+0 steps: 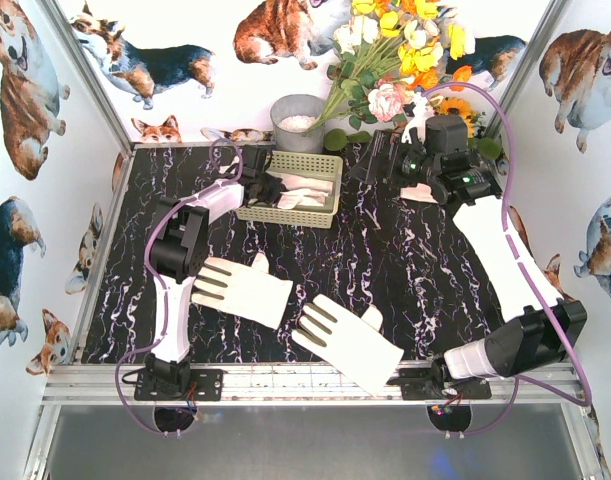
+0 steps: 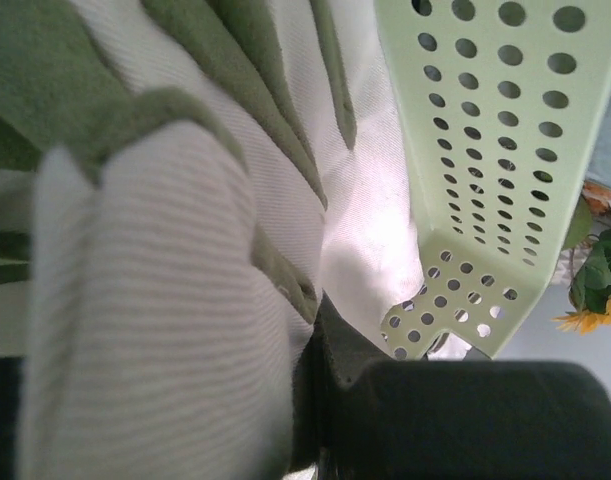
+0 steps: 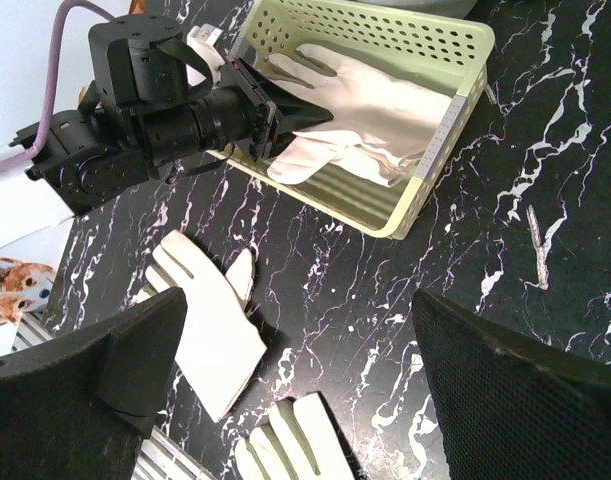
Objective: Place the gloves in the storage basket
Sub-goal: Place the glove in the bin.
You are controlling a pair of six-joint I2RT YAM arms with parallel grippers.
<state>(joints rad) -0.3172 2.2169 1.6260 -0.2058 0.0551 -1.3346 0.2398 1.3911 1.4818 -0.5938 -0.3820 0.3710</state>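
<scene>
The pale storage basket [image 1: 330, 196] stands at the back middle of the table, with gloves [image 1: 305, 190] lying inside it. My left gripper [image 1: 261, 186] reaches over the basket's left end and is shut on a glove [image 2: 155, 300] there. That glove's fabric fills the left wrist view beside the perforated basket wall [image 2: 485, 130]. The right wrist view shows the same grip [image 3: 272, 118] on the gloves in the basket [image 3: 385, 100]. Two more gloves lie flat near the front, one left [image 1: 243, 288] and one middle [image 1: 347, 342]. My right gripper [image 1: 417, 165] hangs open at the back right, holding nothing.
A round grey pot [image 1: 297, 122] and a bunch of artificial flowers [image 1: 395, 60] stand behind the basket. A thin twig [image 3: 535, 245] lies on the black marble table. Dog-print walls close in the sides, and a metal rail [image 1: 305, 380] runs along the near edge.
</scene>
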